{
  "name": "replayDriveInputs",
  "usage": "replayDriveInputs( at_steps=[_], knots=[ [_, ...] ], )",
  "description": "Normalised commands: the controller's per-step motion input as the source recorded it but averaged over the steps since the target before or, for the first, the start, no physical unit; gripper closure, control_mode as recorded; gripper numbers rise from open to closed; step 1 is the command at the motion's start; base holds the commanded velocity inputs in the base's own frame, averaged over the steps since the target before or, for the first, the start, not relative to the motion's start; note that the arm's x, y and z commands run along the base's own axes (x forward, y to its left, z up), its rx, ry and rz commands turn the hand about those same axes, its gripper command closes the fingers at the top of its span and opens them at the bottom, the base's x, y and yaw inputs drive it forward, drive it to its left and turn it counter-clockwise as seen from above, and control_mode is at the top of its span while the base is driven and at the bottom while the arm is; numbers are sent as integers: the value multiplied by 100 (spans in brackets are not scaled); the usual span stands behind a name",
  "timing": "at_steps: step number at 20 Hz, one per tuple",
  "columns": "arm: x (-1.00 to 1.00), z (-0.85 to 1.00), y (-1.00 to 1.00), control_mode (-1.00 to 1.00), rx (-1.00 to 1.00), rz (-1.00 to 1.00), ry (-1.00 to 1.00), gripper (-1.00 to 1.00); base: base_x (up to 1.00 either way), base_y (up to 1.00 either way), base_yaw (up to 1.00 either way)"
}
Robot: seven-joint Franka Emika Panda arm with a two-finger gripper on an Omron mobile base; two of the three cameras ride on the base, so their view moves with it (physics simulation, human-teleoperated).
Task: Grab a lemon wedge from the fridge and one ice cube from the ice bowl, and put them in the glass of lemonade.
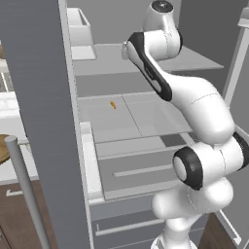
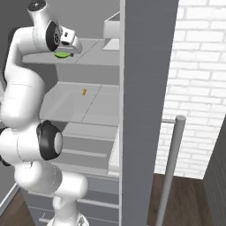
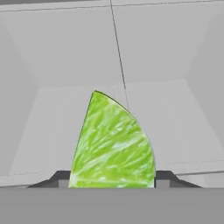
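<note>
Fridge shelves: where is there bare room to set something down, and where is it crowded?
Free: the middle shelf, on both sides of the small orange bit, and the bare shelf below it. Crowded: the upper shelf, where the gripper stands around the lemon wedge.

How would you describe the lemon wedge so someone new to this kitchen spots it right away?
Look inside the open grey fridge, at the upper shelf where the white arm reaches in. The lemon wedge sits between the end effector fingertips, a bright yellow-green slice with pale streaked flesh. The other small thing nearby is a tiny orange bit, one shelf lower.
</note>
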Motion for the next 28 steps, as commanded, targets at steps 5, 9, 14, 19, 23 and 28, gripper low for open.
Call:
replayDriveInputs(
  at_steps=[5, 9, 14, 19, 23, 28],
  knots=[
    [-100, 0, -8, -100, 0, 2, -5, 100, 0, 0, 0],
    [-100, -4, -10, -100, 0, 3, -1, 100, 0, 0, 0],
    [-100, -30, -5, -100, 0, 3, 0, 100, 0, 0, 0],
    [-97, -47, -13, -100, 0, 2, 0, 100, 0, 0, 0],
    [-60, -52, -16, -100, 0, 2, 1, 100, 0, 0, 0],
    [-53, -15, -29, -100, 0, 0, 1, 100, 0, 0, 0]
  ],
)
